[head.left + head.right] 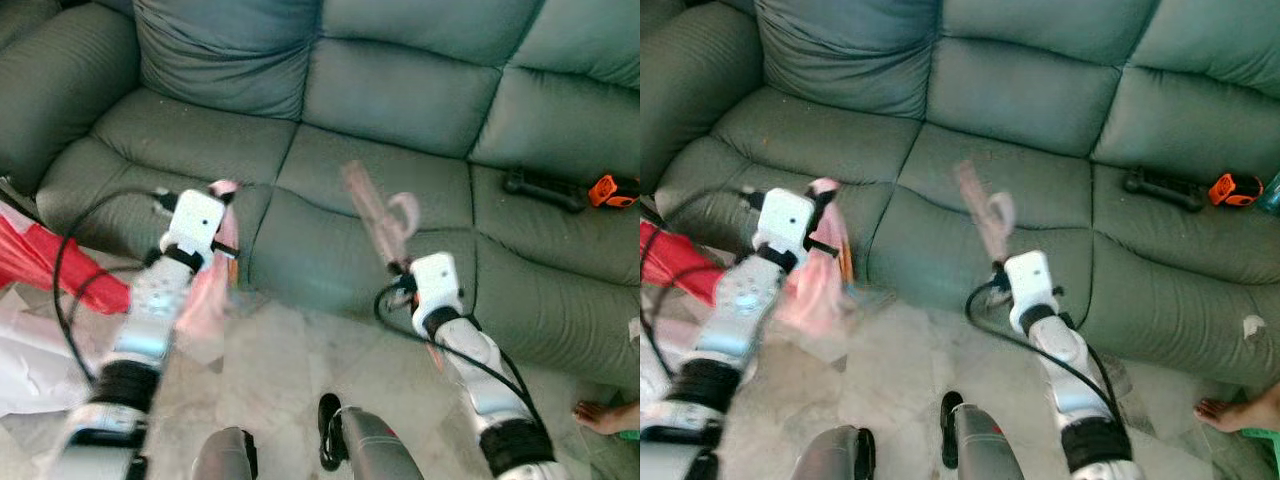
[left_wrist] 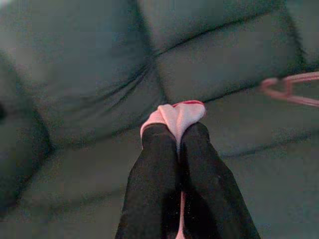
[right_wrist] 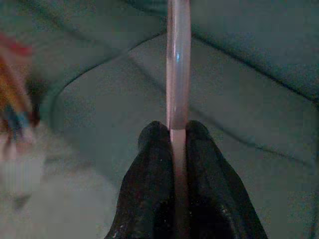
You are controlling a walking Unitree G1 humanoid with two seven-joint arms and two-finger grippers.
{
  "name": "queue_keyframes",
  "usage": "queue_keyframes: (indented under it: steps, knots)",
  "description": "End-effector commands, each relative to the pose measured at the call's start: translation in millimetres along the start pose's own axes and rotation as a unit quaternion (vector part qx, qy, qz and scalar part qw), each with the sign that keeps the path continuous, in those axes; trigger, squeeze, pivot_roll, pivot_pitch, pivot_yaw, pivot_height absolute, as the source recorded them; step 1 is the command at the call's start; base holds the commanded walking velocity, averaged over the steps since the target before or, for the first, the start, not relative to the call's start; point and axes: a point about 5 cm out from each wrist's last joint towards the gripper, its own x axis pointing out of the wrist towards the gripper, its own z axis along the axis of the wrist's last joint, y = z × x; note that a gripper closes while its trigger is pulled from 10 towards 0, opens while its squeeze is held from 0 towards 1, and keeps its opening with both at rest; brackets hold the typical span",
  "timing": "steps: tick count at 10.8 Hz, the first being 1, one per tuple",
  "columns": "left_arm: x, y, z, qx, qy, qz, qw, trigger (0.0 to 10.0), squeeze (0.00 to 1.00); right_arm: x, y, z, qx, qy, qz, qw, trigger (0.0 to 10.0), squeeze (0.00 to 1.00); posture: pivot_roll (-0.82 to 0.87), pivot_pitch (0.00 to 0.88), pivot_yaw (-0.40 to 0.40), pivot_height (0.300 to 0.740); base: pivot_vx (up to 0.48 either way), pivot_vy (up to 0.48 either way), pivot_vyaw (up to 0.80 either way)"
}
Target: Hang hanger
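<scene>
1. At the far left edge of the head views, a red cloth (image 1: 40, 262) and white paper (image 1: 30, 360) are seen on the pale tiled floor (image 1: 290, 370).
2. At lower left, the left arm is raised toward the sofa's front edge; the left gripper (image 2: 175, 130) is pressed shut on a pink garment (image 1: 208, 290), whose folded edge (image 2: 177, 113) is pinched between the black fingers (image 2: 154, 169) and whose blurred bulk hangs below the wrist.
3. The background, from upper left to upper right, is taken up by a grey-green sofa (image 1: 400, 100) with three seat cushions.
4. At centre, a pink hanger (image 1: 380, 215) is held up in front of the middle seat cushion; its outline is blurred, with the hook out to the right.
5. Just below the hanger, the right gripper (image 3: 174, 130) is closed on the hanger's pink bar (image 3: 178, 59), which is clamped between the two fingers and stands straight up from them.
6. At right, a black object and an orange tool are laid on the right seat cushion.
7. At the lower right corner, a person's bare foot (image 1: 605, 415) is seen on the floor.
</scene>
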Motion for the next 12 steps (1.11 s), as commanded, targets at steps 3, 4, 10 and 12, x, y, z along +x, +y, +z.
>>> queue_keyframes:
  steps: [3, 4, 10, 12]
  knots:
    - [7.7, 20.1, 12, 0.202, -0.039, -0.124, 0.971, 10.0, 0.00, -12.9, -7.7, 1, -0.092, 0.033, 0.151, 0.984, 10.0, 0.00, -0.02, 0.238, -0.055, 0.740, 0.000, 0.000, 0.00]
    - [12.3, 27.5, 12, 0.264, -0.028, -0.137, 0.954, 10.0, 0.00, -14.4, -10.6, 1, -0.098, 0.036, 0.157, 0.982, 10.0, 0.00, -0.03, 0.233, -0.055, 0.740, 0.000, 0.000, 0.00]
    - [8.8, 18.6, -10, -0.105, 0.028, 0.090, 0.990, 10.0, 0.00, -15.3, 12.7, 13, 0.004, -0.047, 0.043, 0.998, 10.0, 0.00, -0.03, 0.226, -0.049, 0.740, 0.000, 0.000, 0.00]
    - [-2.3, -32.2, -8, -0.122, 0.012, 0.004, 0.992, 10.0, 0.00, -13.4, 19.1, 13, 0.002, -0.051, 0.036, 0.998, 10.0, 0.00, -0.03, 0.224, -0.052, 0.740, 0.000, 0.000, 0.00]
